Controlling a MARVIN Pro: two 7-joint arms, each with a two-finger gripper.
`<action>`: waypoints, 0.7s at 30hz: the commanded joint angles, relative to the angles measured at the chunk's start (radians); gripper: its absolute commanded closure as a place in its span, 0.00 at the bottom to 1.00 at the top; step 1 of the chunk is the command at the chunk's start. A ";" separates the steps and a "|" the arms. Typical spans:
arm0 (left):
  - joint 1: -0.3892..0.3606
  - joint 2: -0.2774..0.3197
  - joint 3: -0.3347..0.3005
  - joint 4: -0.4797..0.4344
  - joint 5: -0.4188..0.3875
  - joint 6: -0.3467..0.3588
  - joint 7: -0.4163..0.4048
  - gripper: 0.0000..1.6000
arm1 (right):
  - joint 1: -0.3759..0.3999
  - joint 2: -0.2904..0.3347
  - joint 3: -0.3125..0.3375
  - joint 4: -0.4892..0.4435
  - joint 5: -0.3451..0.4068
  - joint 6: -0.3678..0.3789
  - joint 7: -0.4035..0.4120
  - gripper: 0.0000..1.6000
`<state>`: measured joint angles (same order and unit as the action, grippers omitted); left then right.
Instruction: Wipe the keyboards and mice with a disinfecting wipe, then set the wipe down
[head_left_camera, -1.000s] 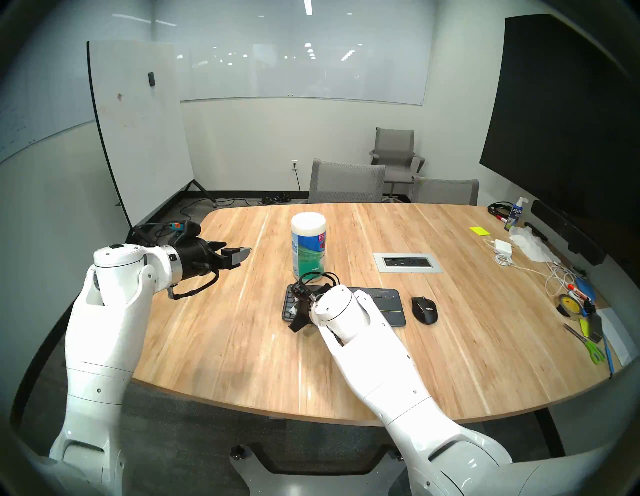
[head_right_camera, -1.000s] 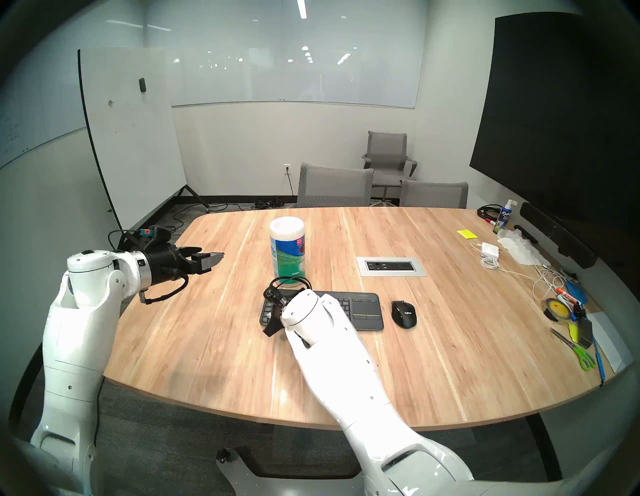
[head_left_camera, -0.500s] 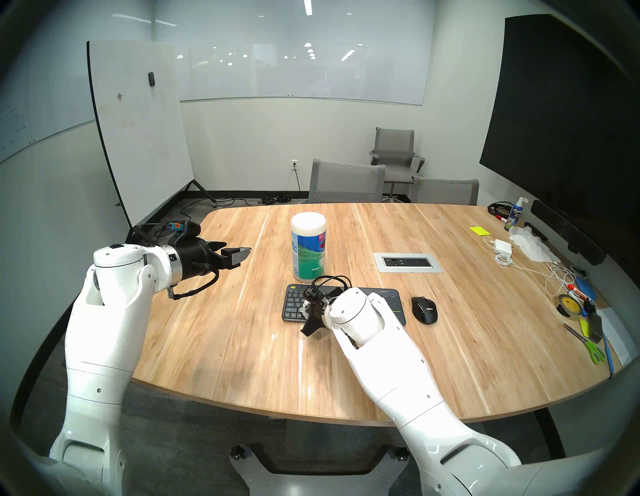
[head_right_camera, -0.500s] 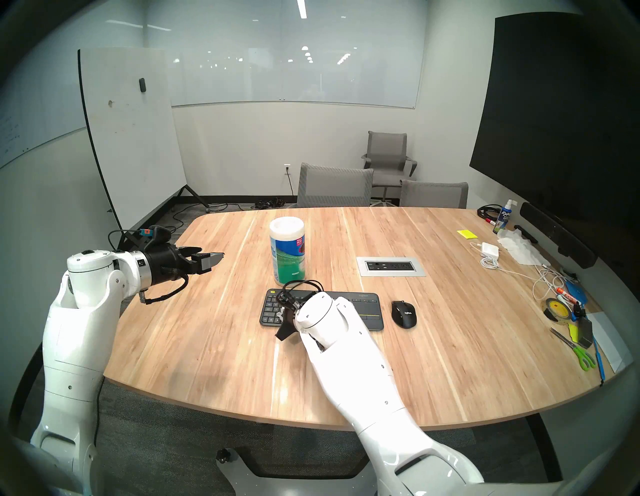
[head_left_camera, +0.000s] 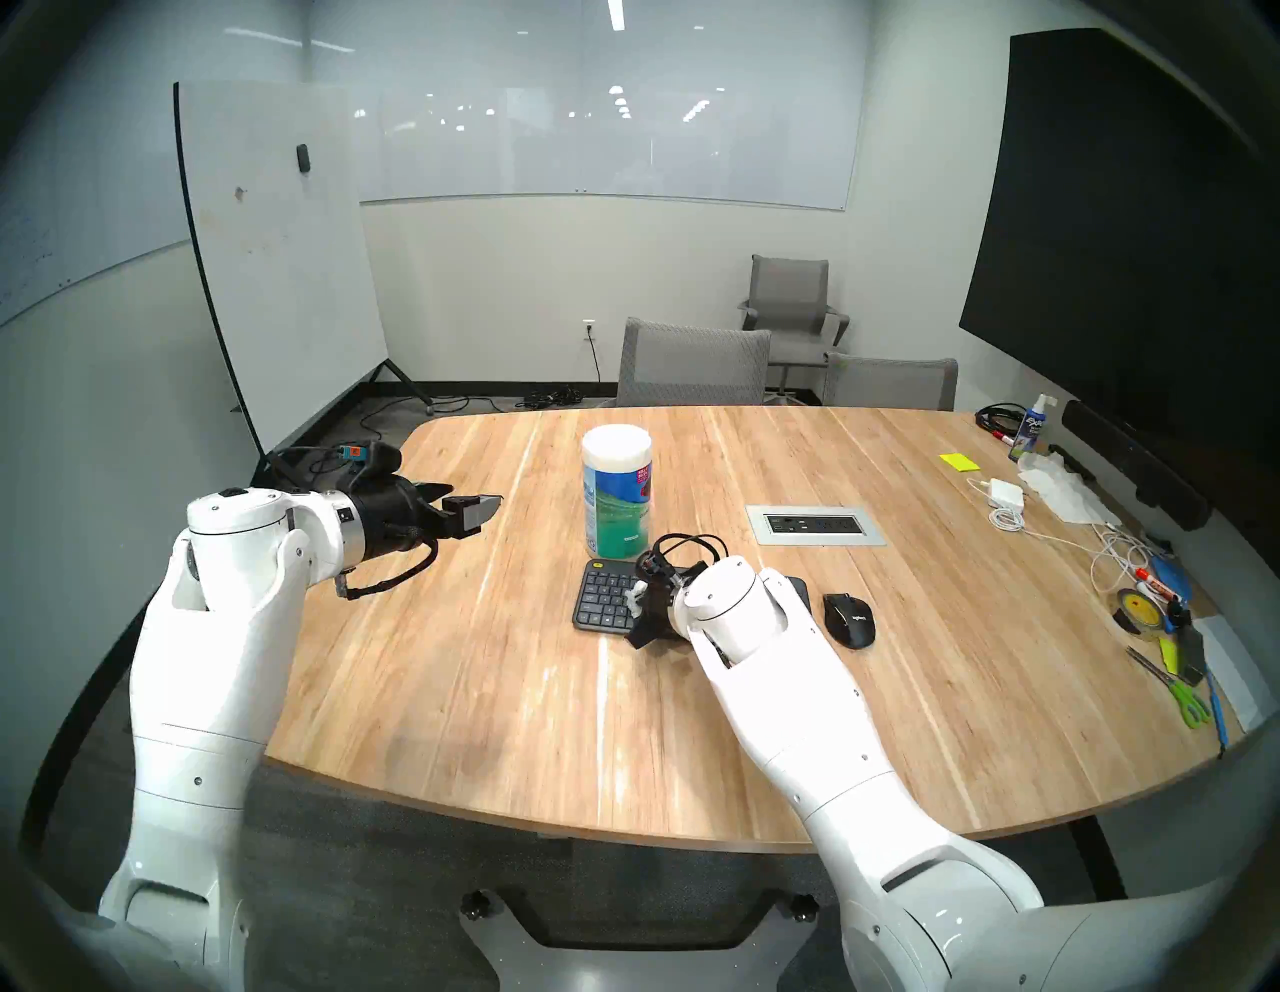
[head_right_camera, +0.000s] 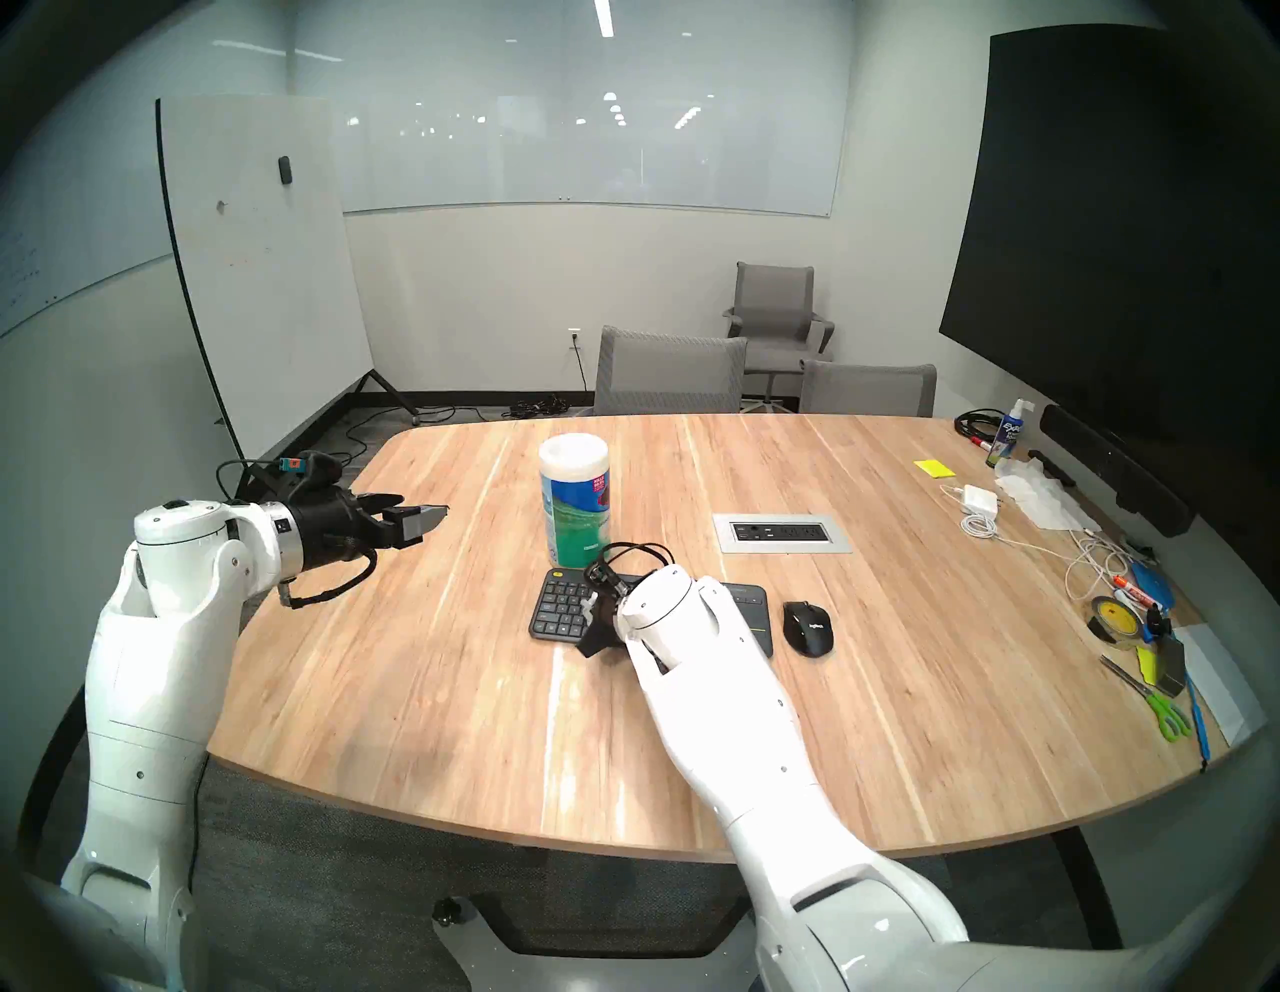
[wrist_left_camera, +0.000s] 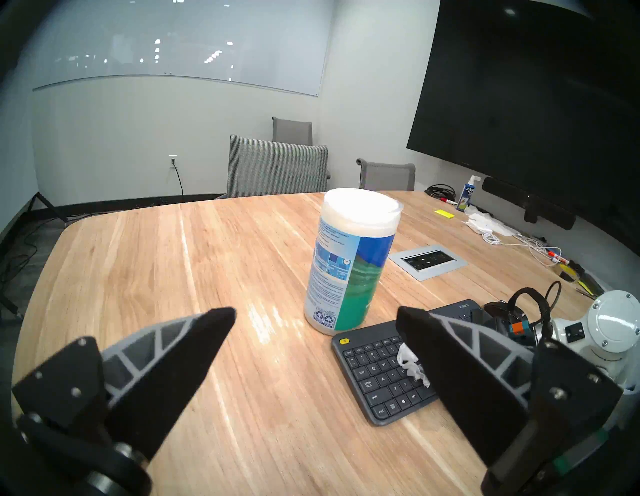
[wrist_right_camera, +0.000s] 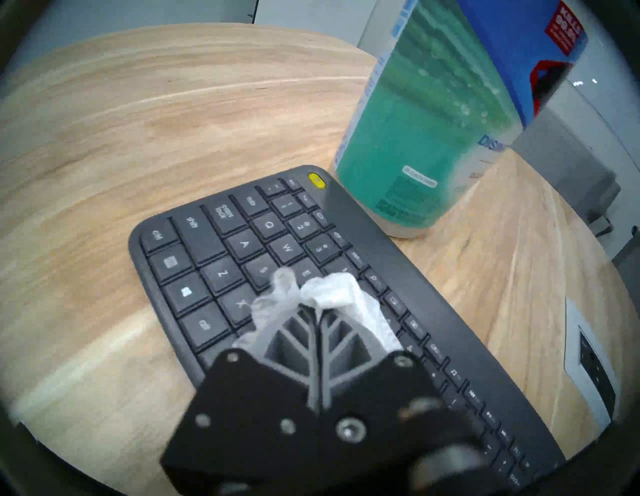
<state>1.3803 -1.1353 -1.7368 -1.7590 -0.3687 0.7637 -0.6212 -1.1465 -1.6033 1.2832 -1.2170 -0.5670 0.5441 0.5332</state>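
Partly hidden: keyboard (head_left_camera: 604, 596) middle under right arm (head_left_camera: 776, 686)

- The room is evenly and brightly lit from above; a ceiling strip light (head_left_camera: 614, 14) shows at the top of the head views.
- Ceiling lights mirror as white spots in the glass wall board (head_left_camera: 609, 138).
- Pale glare streaks lie on the wooden table (head_left_camera: 540, 693); shadows under things are soft and faint.
- All views bend at the edges, with a dark fisheye rim.
- The right wrist view is mostly sharp; the canister (wrist_right_camera: 436, 114) is soft.
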 joint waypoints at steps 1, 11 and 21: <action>-0.013 -0.001 -0.003 -0.023 -0.002 -0.004 0.001 0.00 | 0.064 0.024 0.039 0.015 0.006 -0.010 -0.004 1.00; -0.013 -0.002 -0.003 -0.024 -0.002 -0.004 0.001 0.00 | 0.086 0.040 0.067 0.047 0.017 -0.024 0.002 1.00; -0.013 -0.002 -0.003 -0.024 -0.002 -0.004 0.001 0.00 | 0.106 0.067 0.100 0.072 0.030 -0.033 0.015 1.00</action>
<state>1.3803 -1.1353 -1.7368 -1.7591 -0.3687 0.7637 -0.6209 -1.0798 -1.5573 1.3671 -1.1431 -0.5431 0.5193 0.5341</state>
